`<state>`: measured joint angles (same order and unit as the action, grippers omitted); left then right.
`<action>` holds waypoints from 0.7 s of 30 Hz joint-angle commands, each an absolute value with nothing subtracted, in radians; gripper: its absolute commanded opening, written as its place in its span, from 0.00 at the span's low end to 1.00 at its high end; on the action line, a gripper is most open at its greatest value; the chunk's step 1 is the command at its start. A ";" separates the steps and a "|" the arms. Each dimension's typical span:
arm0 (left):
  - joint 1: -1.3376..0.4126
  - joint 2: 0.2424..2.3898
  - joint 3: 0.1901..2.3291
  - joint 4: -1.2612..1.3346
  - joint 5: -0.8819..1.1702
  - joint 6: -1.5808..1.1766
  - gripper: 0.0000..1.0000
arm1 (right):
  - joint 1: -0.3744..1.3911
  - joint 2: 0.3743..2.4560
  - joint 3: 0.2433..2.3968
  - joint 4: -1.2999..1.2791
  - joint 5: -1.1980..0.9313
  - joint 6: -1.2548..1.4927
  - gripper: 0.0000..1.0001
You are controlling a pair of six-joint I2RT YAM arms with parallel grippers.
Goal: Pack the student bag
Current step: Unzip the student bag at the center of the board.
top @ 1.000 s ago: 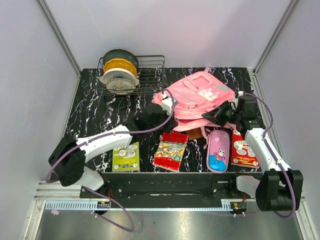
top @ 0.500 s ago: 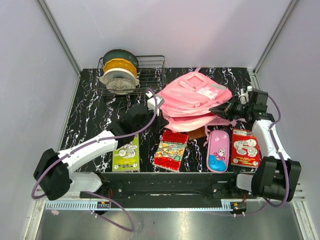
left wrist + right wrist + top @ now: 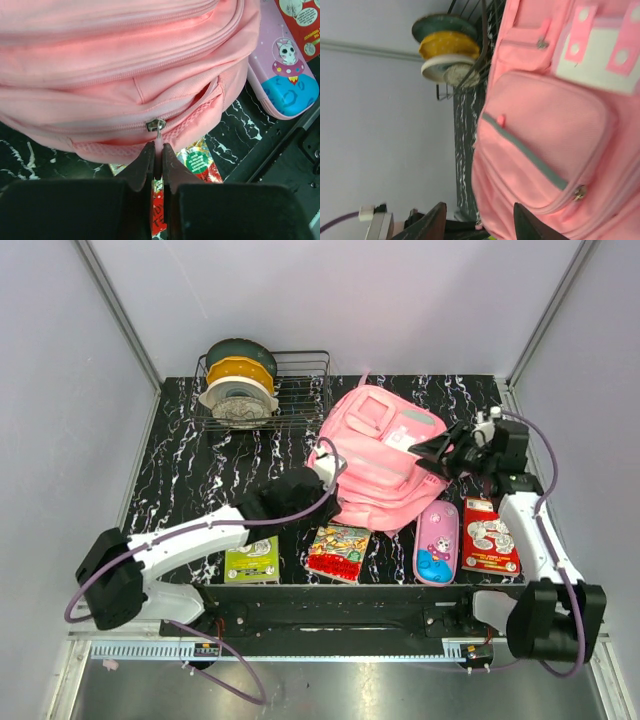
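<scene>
The student bag (image 3: 385, 455) is a large pink backpack lying at the middle right of the table, front pockets up. My left gripper (image 3: 320, 482) is at its near left side, shut on the pink zipper pull (image 3: 158, 141) just below the metal slider (image 3: 155, 124). The zip beside the slider gapes a little. My right gripper (image 3: 440, 450) hovers at the bag's right side, open with nothing between its fingers (image 3: 436, 220). The right wrist view shows the bag's front pocket (image 3: 545, 145) and its white patch (image 3: 600, 55) close ahead.
A pink pencil case (image 3: 436, 542) and a red book (image 3: 490, 536) lie near the front right. A comic book (image 3: 340, 550), partly under the bag, and a green book (image 3: 252, 558) lie front centre. A wire rack (image 3: 300, 390) with dishes stands at the back left.
My right gripper has opened and let go of the bag. The bag has shifted toward the front and settled over the comic book's top edge. The left gripper moved toward the front with the zipper pull.
</scene>
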<state>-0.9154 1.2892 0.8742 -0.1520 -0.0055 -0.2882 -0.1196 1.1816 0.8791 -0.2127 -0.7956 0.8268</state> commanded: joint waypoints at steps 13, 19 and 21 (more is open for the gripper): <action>-1.000 1.379 1.052 -0.083 -0.141 -0.337 0.00 | 0.172 0.875 0.718 -0.420 -0.428 0.972 0.68; -1.005 1.391 1.058 -0.071 -0.137 -0.347 0.00 | 0.201 0.752 0.657 -0.489 -0.384 1.031 0.64; -1.006 1.396 1.060 -0.066 -0.138 -0.345 0.00 | 0.201 0.749 0.641 -0.494 -0.382 1.037 0.64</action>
<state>-0.9997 1.3983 0.9981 -0.1753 -0.1062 -0.3374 0.1871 0.7719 0.6598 -0.4488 -0.4446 1.0039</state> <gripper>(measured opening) 0.068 0.644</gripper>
